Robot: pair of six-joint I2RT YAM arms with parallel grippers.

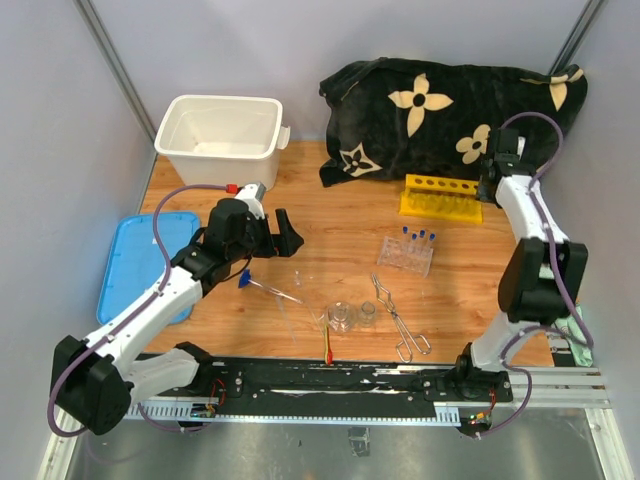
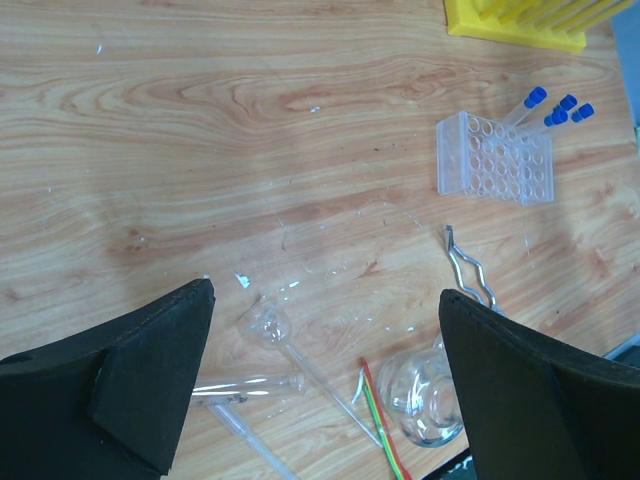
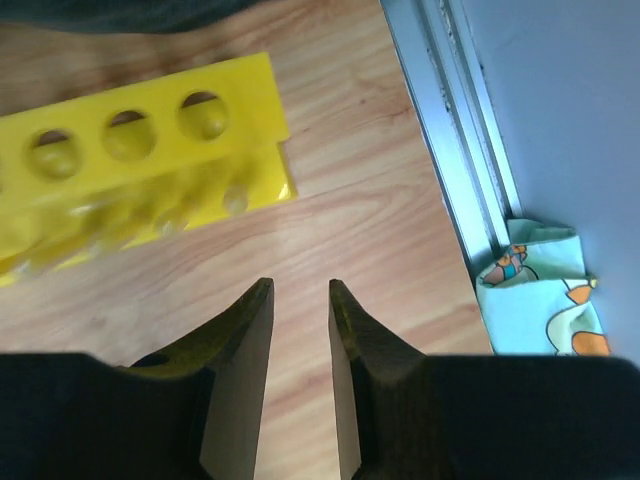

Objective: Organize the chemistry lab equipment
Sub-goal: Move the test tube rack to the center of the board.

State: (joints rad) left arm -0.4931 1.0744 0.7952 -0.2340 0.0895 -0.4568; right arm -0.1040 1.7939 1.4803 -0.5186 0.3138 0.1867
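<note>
Seemingly the sorting has scarcely begun: the loose pieces lie scattered across the lower middle of the overhead view. The left gripper (image 1: 278, 238) hangs left of centre there, its jaws spread wide with nothing between them. Its wrist view shows bare wood in the gap, with thin rods (image 2: 250, 384) and a small glass beaker (image 2: 425, 402) along the bottom of the frame and the metal tongs (image 2: 468, 272) right of centre. The clear plastic rack (image 2: 495, 160), at upper right in that view, carries blue-capped tubes (image 2: 556, 108) along its far side. The right gripper (image 3: 300, 285) is nearly closed, only a narrow slit left, and holds nothing; it sits just beside the end of the yellow holed tube rack (image 3: 140, 165). I judge the step in hand to be the right arm's reach for the yellow tube rack; next it must descend, centre on the rack and close gently on it
</note>
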